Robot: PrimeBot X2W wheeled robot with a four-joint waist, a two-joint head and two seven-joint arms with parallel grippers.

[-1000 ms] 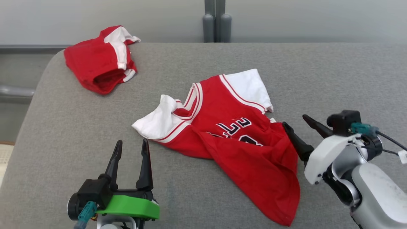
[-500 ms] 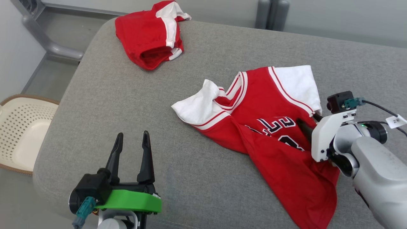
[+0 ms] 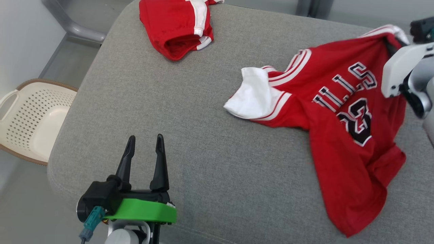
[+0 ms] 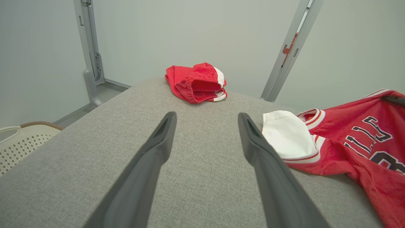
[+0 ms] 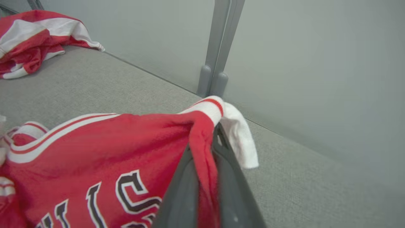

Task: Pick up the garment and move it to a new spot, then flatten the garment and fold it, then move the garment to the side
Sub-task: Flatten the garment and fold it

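Lifted since earlier: jersey (image 3: 342,112) shoulder, clamped by right gripper (image 5: 212,139); rest is left on grey pad (image 3: 169,118). Left gripper (image 3: 145,142) is held apart. Thin pinch could be pulled loose by drag.

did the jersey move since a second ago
Yes: the jersey has been pulled rightward, farther from the shorts, its shoulder lifted in the right pincer.

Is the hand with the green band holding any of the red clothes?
No: the left hand is open and empty, its dark fingers apart over the grey fabric-covered table, clear of the red and white jersey.
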